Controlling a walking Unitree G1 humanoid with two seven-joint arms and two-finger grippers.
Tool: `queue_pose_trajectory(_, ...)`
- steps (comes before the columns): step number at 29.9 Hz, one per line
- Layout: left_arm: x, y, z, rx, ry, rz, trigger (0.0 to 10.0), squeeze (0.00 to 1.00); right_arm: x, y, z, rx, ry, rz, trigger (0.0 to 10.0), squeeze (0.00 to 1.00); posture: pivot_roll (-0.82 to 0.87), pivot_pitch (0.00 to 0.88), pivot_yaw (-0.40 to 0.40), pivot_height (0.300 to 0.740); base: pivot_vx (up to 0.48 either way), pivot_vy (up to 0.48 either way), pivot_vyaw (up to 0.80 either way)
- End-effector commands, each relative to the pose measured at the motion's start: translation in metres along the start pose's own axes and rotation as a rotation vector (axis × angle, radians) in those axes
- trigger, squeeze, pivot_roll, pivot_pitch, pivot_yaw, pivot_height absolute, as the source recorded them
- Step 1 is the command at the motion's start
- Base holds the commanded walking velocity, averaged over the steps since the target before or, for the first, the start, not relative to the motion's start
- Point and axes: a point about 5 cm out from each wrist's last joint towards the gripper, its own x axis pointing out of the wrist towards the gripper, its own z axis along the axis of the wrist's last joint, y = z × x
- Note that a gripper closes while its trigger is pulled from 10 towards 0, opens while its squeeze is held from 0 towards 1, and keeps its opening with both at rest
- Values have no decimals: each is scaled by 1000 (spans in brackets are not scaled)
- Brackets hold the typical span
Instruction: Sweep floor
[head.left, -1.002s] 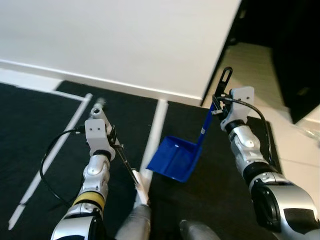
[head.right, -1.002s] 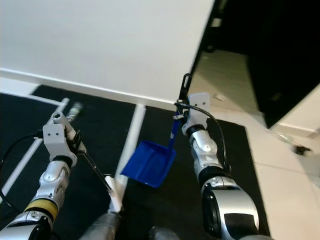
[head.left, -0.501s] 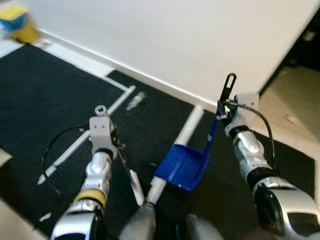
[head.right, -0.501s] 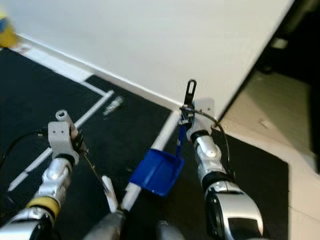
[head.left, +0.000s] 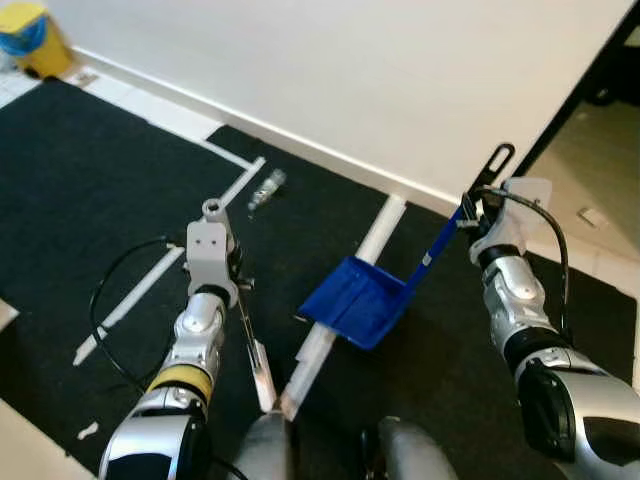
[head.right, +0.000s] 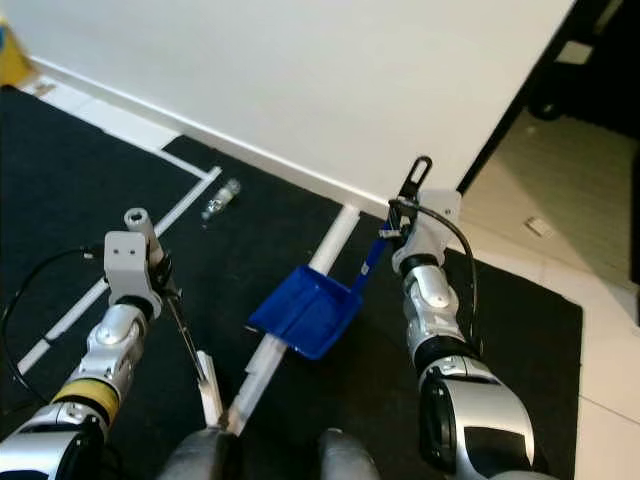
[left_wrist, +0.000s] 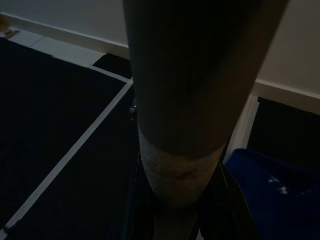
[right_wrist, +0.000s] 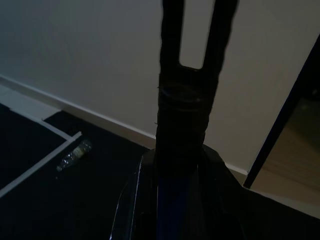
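Observation:
My right gripper (head.left: 472, 213) is shut on the long handle of a blue dustpan (head.left: 353, 300). The pan hangs low over the black floor mat (head.left: 90, 190), across a white line. The handle's black loop (right_wrist: 194, 35) stands above the fingers. On the other side, my left gripper (head.left: 228, 280) is shut on a broom handle (left_wrist: 185, 100), whose thin lower part slants down to a white end (head.left: 263, 375) near my feet. A clear plastic bottle (head.left: 265, 187) lies on the mat ahead of the left gripper, near a white line.
A white wall with a baseboard (head.left: 300, 145) runs across the far side. A yellow and blue container (head.left: 27, 32) stands at the far left. A dark doorway with a pale tiled floor (head.left: 600, 170) opens on the right. White lines (head.left: 170, 270) cross the mat.
The camera has swung left and steadied, bringing the yellow container into view. Both grippers keep their hold; the dustpan sits a little further right.

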Motion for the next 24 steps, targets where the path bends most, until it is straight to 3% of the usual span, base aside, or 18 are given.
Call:
queue_pose_trajectory(1, -7, -1, -14, 14, 53, -8, 10000, 0, 3, 3, 3, 7, -4, 2, 10000, 0, 162, 116, -78, 740, 0, 0, 0)
queue_pose_trajectory(5, -9, 2, -16, 1, 50, 17, 10000, 0, 4, 7, 3, -17, 2, 12, 10000, 0, 163, 140, -92, 740, 0, -167, 0)
queue_pose_trajectory(10, -12, 4, -18, 18, 46, 39, 10000, 0, 5, 5, 5, -43, -8, 3, 10000, 0, 165, 169, -100, 740, 0, -480, 0)
queue_pose_trajectory(17, -22, -5, 1, 17, -132, -7, 10000, 0, 6, -7, 12, -31, -34, -22, 10000, 0, 192, 234, -110, 740, 0, -54, 0)
queue_pose_trajectory(20, -22, -5, 1, 17, -132, -7, 10000, 0, 6, -7, 12, -31, -34, -22, 10000, 0, 192, 234, -110, 740, 0, 0, 0)
queue_pose_trajectory(24, -33, -6, 9, 38, -210, -19, 10000, 0, 8, -5, 12, -29, -19, 13, 10000, 0, 215, 271, -114, 740, 0, 0, 0)
